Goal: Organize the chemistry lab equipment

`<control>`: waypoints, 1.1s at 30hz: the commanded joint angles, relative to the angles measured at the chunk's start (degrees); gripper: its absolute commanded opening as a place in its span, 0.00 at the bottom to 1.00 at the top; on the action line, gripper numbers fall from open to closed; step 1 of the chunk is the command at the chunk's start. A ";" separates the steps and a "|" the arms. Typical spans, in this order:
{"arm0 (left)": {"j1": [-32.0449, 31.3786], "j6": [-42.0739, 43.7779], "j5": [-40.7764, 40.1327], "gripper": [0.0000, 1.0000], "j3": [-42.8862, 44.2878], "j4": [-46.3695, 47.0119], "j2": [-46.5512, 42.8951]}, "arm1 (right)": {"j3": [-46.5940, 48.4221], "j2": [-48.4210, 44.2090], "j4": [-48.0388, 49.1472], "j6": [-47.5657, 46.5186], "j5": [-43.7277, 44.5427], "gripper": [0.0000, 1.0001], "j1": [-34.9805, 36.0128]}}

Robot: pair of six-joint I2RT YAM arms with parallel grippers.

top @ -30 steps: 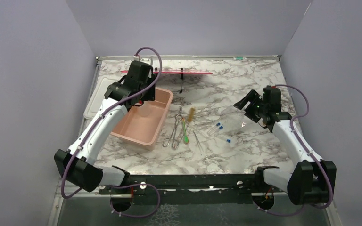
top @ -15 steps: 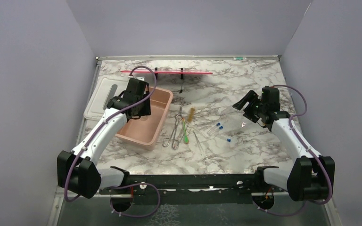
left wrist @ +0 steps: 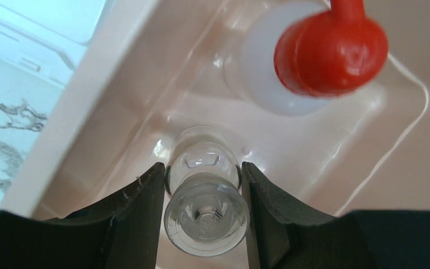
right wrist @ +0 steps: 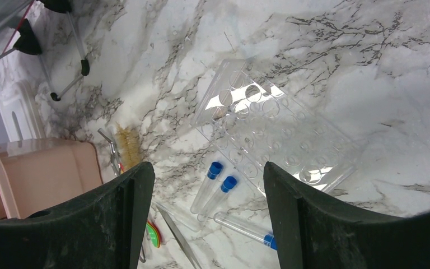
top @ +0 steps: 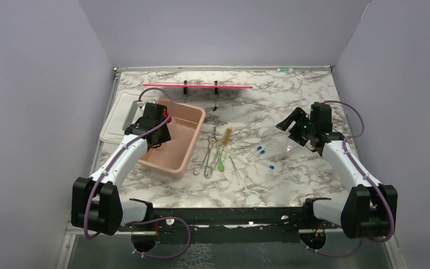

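**Vial (left wrist: 204,216) of clear glass gripped low inside the pink tub (left wrist: 117,101)**

My left gripper (left wrist: 203,190) was closed partway on the glass vial, one pad pressed to each side of it. It held the vial end-on inside the tub, near the tub's left wall. A clear squeeze bottle with a red nozzle (left wrist: 330,53) sat in the tub just beyond the vial, close to it but apart.

To finish this step well, I judged I should lower the vial until it met the tub floor and keep it off the bottle. Then I should part the fingers slowly — smooth glass on smooth plastic could roll or tip.

My right gripper (right wrist: 207,174) hung wide open and empty above three blue-capped tubes (right wrist: 219,182), which lay loose beside a clear tube rack (right wrist: 274,134). Metal tongs (top: 207,157), a green-handled tool (top: 220,159) and a small brush (top: 227,136) lay together between the tub and the tubes.

The table (top: 291,185) was glossy white marble pattern with grey veins — slick-looking, in my judgement. Plain lavender walls enclosed it on three sides.
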 commanded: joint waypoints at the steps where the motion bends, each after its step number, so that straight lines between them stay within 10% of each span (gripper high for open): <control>1: 1.69 -2.95 0.65 0.39 1.26 7.68 3.55 | -0.41 0.54 1.75 -0.68 -1.27 0.75 -0.24; 33: 1.64 -3.19 -2.35 0.66 4.36 4.75 3.97 | -0.20 1.02 1.75 -0.79 -0.51 0.75 -0.27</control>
